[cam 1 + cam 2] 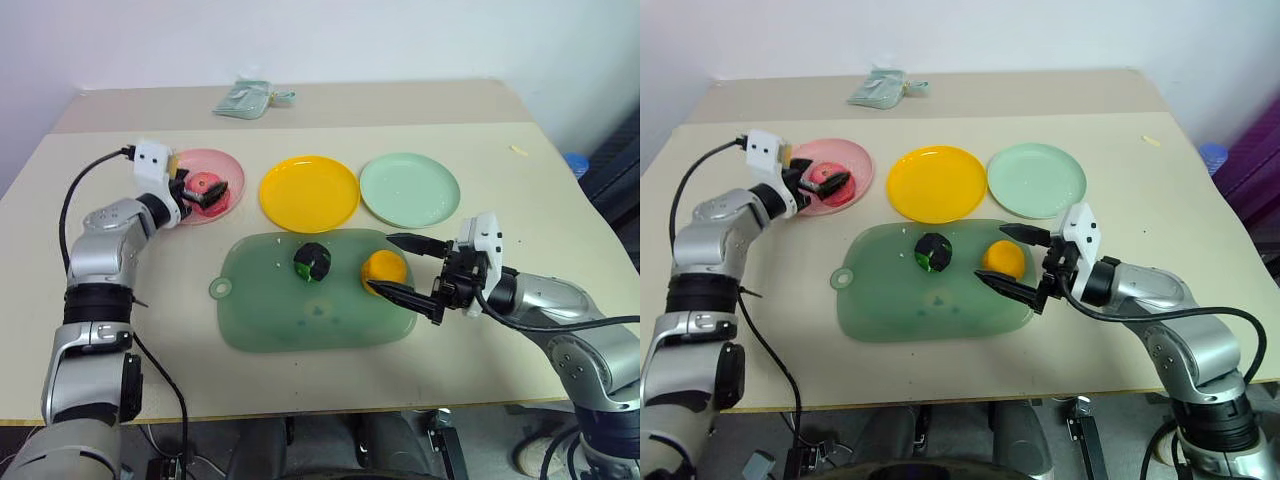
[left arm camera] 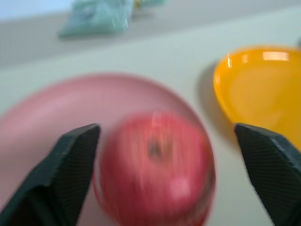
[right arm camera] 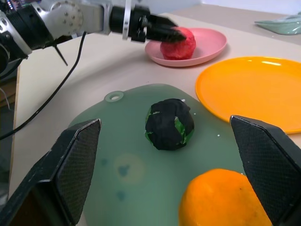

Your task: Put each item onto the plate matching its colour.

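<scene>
Pink-red, the apple-like ball (image 1: pixel 207 186) sits on your pink plate (image 1: pixel 226 165), your left gripper (image 1: pixel 203 190) around it with fingers apart. Your right gripper (image 1: pixel 400 266) brackets the orange lump (image 1: pixel 384 267) on the green mat (image 1: pixel 270 310), fingers spread, not touching. The left wrist view shows the ball between parted fingers (image 2: pixel 70 165). The right wrist view shows the green-and-black lump (image 3: pixel 169 124) beyond the orange one.

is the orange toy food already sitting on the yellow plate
No, the orange lump lies on the green mat; the yellow plate holds nothing.
</scene>
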`<action>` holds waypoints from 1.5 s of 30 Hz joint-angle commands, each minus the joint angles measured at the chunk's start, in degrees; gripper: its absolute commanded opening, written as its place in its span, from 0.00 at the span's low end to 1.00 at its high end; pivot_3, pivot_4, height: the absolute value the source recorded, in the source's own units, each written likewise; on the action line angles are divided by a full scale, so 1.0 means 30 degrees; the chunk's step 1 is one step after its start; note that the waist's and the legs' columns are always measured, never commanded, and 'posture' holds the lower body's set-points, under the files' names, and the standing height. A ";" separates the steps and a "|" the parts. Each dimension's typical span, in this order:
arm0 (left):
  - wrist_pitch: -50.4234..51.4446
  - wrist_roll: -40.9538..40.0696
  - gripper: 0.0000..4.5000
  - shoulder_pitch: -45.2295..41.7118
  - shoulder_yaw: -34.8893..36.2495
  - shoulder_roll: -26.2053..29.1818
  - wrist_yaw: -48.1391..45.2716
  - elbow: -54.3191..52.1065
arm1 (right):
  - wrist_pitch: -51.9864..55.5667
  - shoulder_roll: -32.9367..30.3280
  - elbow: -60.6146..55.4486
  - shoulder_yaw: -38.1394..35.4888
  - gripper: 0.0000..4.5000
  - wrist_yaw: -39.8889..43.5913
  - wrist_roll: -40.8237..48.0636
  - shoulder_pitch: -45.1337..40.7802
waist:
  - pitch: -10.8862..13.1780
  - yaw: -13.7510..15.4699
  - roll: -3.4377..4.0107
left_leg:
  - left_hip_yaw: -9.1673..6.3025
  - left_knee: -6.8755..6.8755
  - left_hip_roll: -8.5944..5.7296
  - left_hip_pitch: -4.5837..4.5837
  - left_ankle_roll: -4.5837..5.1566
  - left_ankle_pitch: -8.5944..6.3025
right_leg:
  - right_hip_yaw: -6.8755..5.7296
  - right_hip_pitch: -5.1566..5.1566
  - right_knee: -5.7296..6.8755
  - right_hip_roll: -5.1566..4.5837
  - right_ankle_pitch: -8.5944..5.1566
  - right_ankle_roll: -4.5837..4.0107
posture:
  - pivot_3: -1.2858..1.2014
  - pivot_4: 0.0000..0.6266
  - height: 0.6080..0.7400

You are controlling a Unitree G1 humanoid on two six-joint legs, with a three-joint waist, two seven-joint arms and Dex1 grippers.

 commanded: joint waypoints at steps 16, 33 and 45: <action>-0.1519 -0.3212 0.99 0.7540 0.3211 0.2068 -0.3724 -0.9088 | 0.0363 0.2150 0.1366 0.5121 1.00 -0.2465 -0.4153 -0.4588 | -0.0011 -0.0380 0.0000 | 0.0014 -0.0040 0.0030 0.0001 -0.0021 0.0011 | 0.0047 -0.0075 0.0040 -0.0021 -0.0002 -0.0005 | 0.52 0.24 1.00; -0.2304 -0.4684 0.99 1.8179 0.3163 0.1789 -0.6261 -1.8127 | 0.5174 0.6346 0.5085 0.8696 1.00 -0.5679 -0.7539 -0.8168 | -0.0017 -0.0099 -0.0010 | -0.0004 -0.0047 0.0027 -0.0002 -0.0023 0.0011 | 0.0016 -0.0055 0.0020 -0.0070 -0.0003 -0.0012 | 0.52 0.24 1.00; -0.3031 -0.4250 1.00 1.8428 0.2405 0.1582 -0.6561 -1.7681 | 0.6475 0.7247 0.3881 0.5454 0.59 -0.6436 -0.6943 -0.9626 | -0.0015 -0.0118 -0.0005 | 0.0005 -0.0049 0.0014 0.0002 -0.0023 0.0011 | 0.0018 -0.0055 0.0019 -0.0049 -0.0002 -0.0010 | 0.52 0.24 1.00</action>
